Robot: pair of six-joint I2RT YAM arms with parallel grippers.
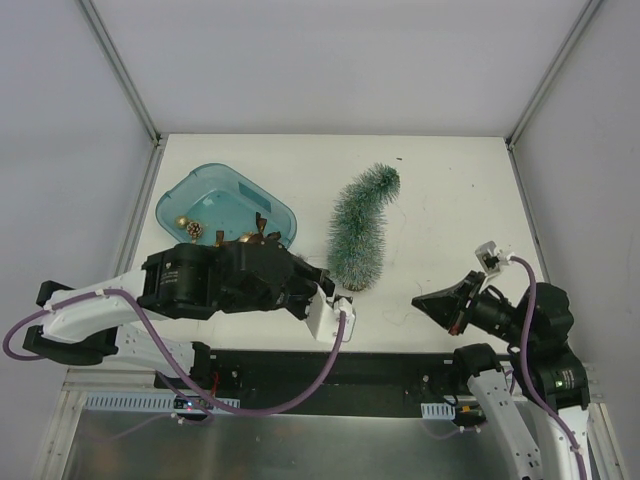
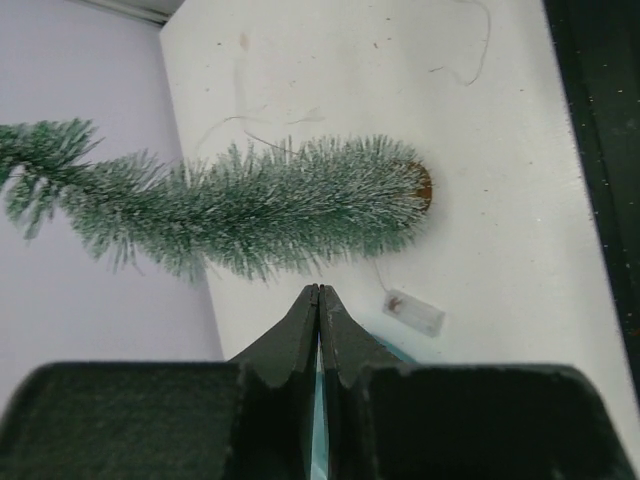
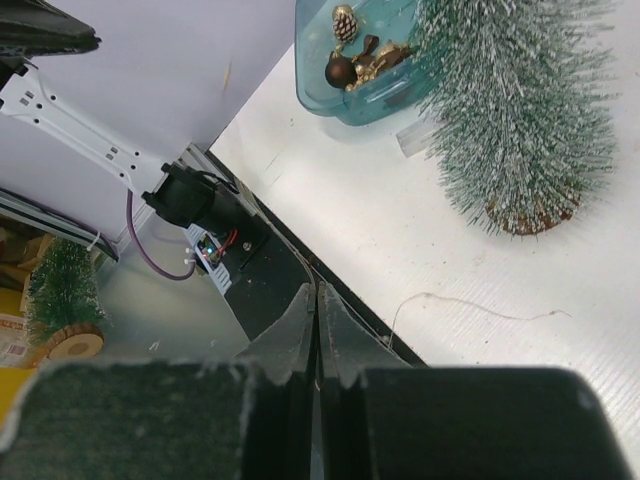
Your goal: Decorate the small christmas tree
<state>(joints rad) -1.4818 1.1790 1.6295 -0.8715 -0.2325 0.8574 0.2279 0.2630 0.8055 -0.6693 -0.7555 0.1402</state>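
The small christmas tree (image 1: 360, 228) stands on its brown base at mid-table, its top bent over to the right. It also shows in the left wrist view (image 2: 260, 205) and the right wrist view (image 3: 520, 110). No ornaments show on it. My left gripper (image 1: 322, 282) is shut and empty, just left of the tree's base, as the left wrist view (image 2: 319, 291) shows. My right gripper (image 1: 418, 300) is shut near the table's front edge, right of the tree; its tips (image 3: 316, 290) hang over the white table, behind the black rail. A thin wire (image 3: 470, 308) lies on the table close to them.
A teal plastic tray (image 1: 215, 190) at the left holds a pine cone (image 3: 344, 20), a dark ball (image 3: 338, 68) and gold ornaments (image 3: 378, 55). A small clear box (image 2: 414, 312) lies beside the tree's base. The left arm's body partly covers the tray's front.
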